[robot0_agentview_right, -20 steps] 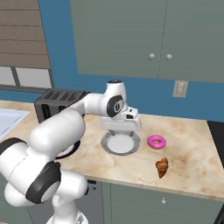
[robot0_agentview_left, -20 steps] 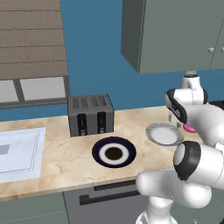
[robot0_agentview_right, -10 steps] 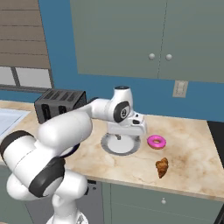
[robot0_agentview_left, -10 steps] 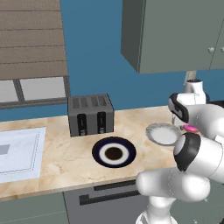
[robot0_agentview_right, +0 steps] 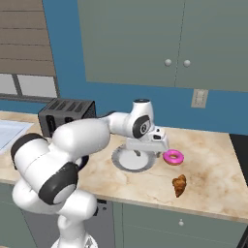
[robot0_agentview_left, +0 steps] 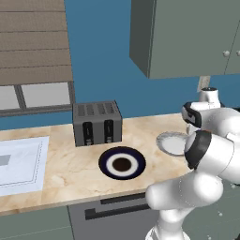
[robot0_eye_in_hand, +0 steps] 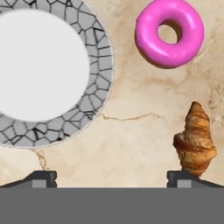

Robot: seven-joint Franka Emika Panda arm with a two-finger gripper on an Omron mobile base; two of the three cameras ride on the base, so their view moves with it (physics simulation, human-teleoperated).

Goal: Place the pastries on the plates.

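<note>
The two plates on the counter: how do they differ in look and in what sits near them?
The navy plate has a white ring and dark brown centre; the pale plate has a crackled grey rim around a plain white middle. The navy plate lies in front of the toaster; the pale plate lies beside the pink doughnut and croissant. Both are round, flat and bare.

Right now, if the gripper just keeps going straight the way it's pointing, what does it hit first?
Most likely bare counter. The open gripper points down at the marble between the grey plate and the croissant, with the donut farther off. The croissant sits close by one fingertip, so that finger might clip it.
</note>
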